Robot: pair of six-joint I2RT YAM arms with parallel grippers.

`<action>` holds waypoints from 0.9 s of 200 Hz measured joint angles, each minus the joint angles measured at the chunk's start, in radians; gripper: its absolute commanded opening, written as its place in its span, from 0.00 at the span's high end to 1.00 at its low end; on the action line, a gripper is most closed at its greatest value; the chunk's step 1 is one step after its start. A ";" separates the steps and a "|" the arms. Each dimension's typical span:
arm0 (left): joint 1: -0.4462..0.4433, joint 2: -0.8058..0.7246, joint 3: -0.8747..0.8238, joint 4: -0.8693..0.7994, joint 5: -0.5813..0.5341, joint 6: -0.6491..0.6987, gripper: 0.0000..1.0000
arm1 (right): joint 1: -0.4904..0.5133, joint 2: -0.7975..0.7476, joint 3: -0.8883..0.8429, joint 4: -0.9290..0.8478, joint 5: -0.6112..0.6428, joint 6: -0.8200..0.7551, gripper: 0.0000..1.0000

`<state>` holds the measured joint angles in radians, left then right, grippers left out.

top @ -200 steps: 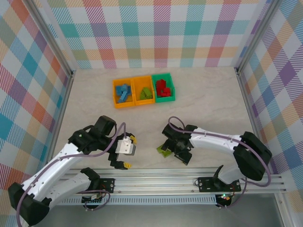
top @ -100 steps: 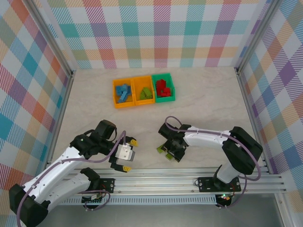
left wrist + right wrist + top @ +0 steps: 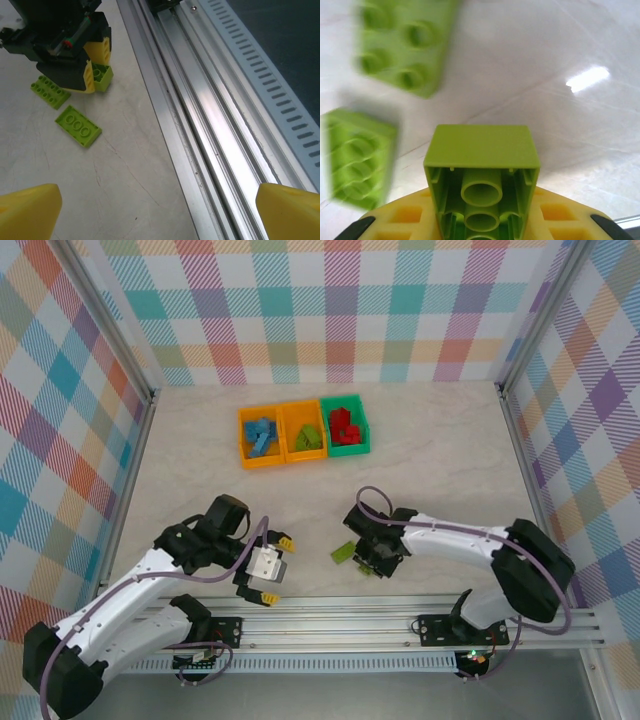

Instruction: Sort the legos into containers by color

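Right tool [image 3: 373, 560] clamps a lime brick [image 3: 481, 175] low over the worktop [image 3: 450, 470], two loose lime bricks [image 3: 78, 125] beside it. Left tool [image 3: 277, 566] idles, jaws spread. Far bins [image 3: 241, 438] hold blue, lime and red bricks; sorting looks nearly finished.

You had the yellow-fingered left gripper [image 3: 279, 567] wide open, the right gripper [image 3: 367, 562] clamped on a lime green plastic brick [image 3: 481, 185].

No writing, label, brand, number or sign can be read anywhere. The lime green plastic brick [image 3: 482, 175] at bottom centre of the right wrist view shows a plain underside. The blurred lime green studded bricks [image 3: 405, 45] at its upper left give no legible marks.
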<state>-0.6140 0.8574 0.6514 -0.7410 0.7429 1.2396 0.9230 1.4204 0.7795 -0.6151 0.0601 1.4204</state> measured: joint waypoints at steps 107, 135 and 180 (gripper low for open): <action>0.027 -0.140 -0.070 0.310 -0.171 -0.337 0.00 | -0.323 0.232 0.577 0.274 -0.193 -0.808 0.76; 0.029 -0.162 -0.091 0.336 -0.198 -0.361 0.00 | -0.325 0.447 0.818 0.232 -0.200 -0.901 0.74; 0.028 -0.183 -0.138 0.337 -0.205 -0.337 0.00 | -0.335 0.714 1.119 0.134 -0.173 -0.977 0.70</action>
<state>-0.5858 0.6739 0.5137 -0.4038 0.5381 0.9024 0.5880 2.1342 1.8984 -0.4808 -0.1127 0.4431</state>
